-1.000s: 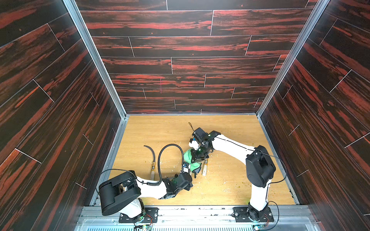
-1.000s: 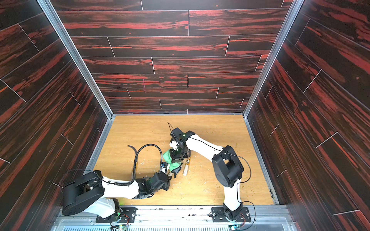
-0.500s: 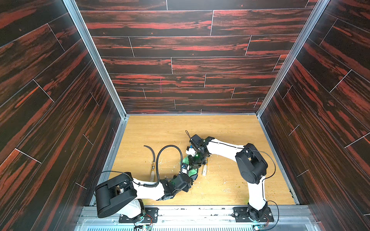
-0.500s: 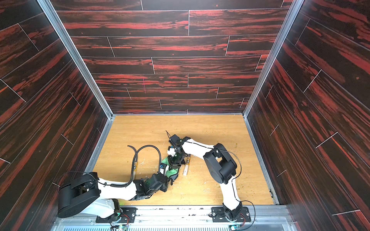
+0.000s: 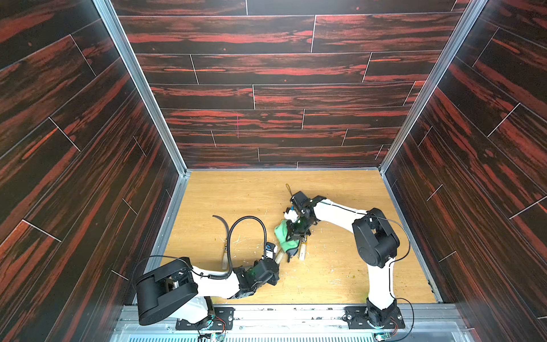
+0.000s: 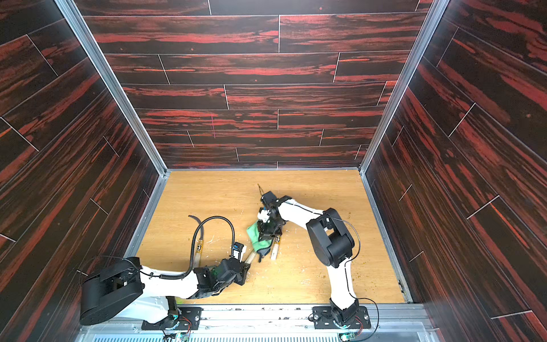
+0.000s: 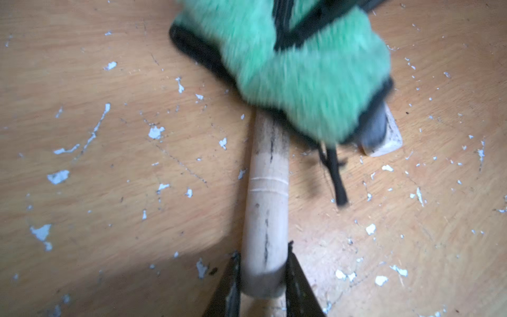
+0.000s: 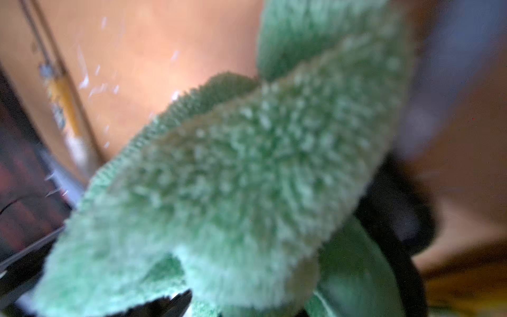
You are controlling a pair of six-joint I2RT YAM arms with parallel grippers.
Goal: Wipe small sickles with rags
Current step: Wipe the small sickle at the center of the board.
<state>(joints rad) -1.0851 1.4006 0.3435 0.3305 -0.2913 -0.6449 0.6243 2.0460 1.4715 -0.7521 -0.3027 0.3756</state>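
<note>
My left gripper (image 7: 263, 274) is shut on the butt end of a small sickle's pale wooden handle (image 7: 266, 208), which lies flat on the floor in both top views (image 5: 279, 255) (image 6: 251, 257). Its blade is hidden under the green fluffy rag (image 7: 301, 68) (image 5: 284, 235) (image 6: 257, 237). My right gripper (image 5: 296, 234) (image 6: 268, 234) is shut on the rag (image 8: 247, 164) and presses it down over that sickle. A black cord (image 7: 336, 178) hangs from the rag. A second sickle's handle (image 5: 302, 252) (image 6: 275, 251) (image 7: 389, 137) lies right beside the rag, partly under it.
A third sickle (image 5: 225, 257) (image 6: 197, 254) with a yellow-black band lies left of the left arm's looped cable (image 5: 248, 219). White flakes and scratches litter the wooden floor (image 5: 325, 266). Dark walls enclose three sides.
The right gripper slid the rag toward the left gripper along the sickle and back away again. The left gripper kept hold of the handle and shifted only slightly.
</note>
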